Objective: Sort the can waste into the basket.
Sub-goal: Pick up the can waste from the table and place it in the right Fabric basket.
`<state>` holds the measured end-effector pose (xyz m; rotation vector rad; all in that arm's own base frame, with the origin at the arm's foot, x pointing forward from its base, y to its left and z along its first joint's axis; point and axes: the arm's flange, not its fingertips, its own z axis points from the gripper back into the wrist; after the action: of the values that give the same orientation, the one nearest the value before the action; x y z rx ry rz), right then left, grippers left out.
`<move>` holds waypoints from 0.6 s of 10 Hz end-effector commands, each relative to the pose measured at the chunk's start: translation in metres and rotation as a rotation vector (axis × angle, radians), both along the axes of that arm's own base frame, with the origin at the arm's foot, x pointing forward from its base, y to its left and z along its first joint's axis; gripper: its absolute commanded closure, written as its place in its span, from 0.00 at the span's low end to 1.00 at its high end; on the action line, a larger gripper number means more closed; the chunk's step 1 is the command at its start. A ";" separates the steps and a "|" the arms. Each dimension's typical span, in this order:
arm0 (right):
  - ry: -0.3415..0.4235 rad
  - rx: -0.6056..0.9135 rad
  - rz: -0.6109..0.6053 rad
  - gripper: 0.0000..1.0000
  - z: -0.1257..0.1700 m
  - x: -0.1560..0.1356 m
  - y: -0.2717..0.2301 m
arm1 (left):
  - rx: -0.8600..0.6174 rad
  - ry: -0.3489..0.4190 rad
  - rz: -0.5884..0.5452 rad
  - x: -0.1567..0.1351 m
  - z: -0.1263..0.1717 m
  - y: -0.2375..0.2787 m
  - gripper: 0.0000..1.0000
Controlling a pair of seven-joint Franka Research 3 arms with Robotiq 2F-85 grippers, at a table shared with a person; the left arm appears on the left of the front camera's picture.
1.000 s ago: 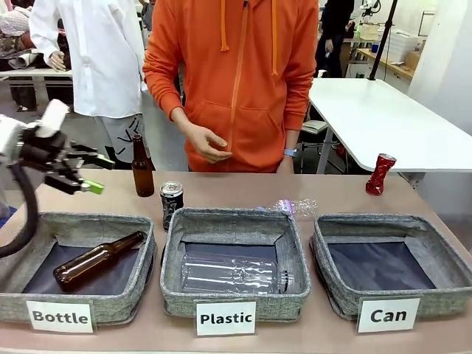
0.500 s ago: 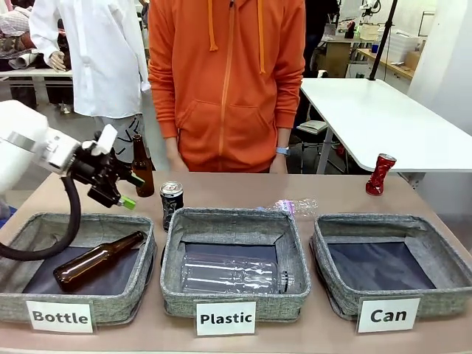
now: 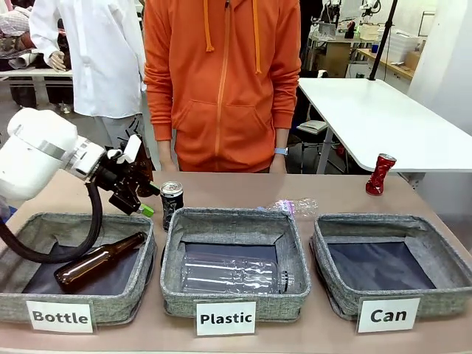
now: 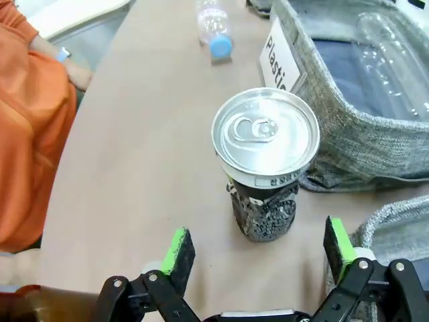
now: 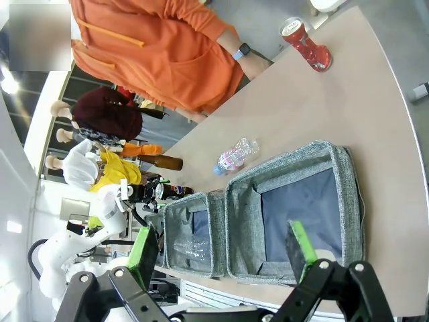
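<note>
The left gripper [image 3: 147, 198] has swung in from the counter's left edge over the last second and now sits just at 9 o'clock of the black can [image 3: 171, 203], low and level with it. In the left wrist view the left gripper [image 4: 258, 245] has its jaws spread wide, with the can [image 4: 265, 154] standing upright ahead of them, centred in the gap. Neither green pad touches it, so nothing is gripped yet. The person, whose hand was out in front of the body a second ago, now stands with both arms down, clear of the counter [image 3: 243, 188].

This looks like an approach that is nearly finished. The next step is probably a short advance so the pads bracket the can body, then a close.

The can stands just off the 10 o'clock corner of the Plastic basket [image 3: 234, 221]. The Can basket [image 3: 343, 291] lies well apart at 3 o'clock, so a long carry across follows. The red crushed can [image 3: 380, 175] is untouched at 12 o'clock of that basket. The right gripper [image 5: 222, 251] hangs wide open and empty out of the front view.
</note>
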<state>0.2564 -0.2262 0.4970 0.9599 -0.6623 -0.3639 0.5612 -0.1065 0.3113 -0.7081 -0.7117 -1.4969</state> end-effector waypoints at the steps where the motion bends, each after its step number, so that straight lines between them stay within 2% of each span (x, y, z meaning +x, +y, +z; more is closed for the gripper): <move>1: -0.035 0.001 0.007 0.00 0.000 0.002 -0.001 | -0.023 0.038 -0.004 0.008 0.001 -0.005 0.00; 6: -0.035 0.001 0.007 0.00 0.000 0.002 -0.001 | -0.076 0.082 -0.070 0.006 -0.014 -0.035 0.00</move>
<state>0.2564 -0.2262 0.4970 0.9600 -0.6624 -0.3637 0.5613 -0.1350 0.2977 -0.8172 -0.6857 -1.5143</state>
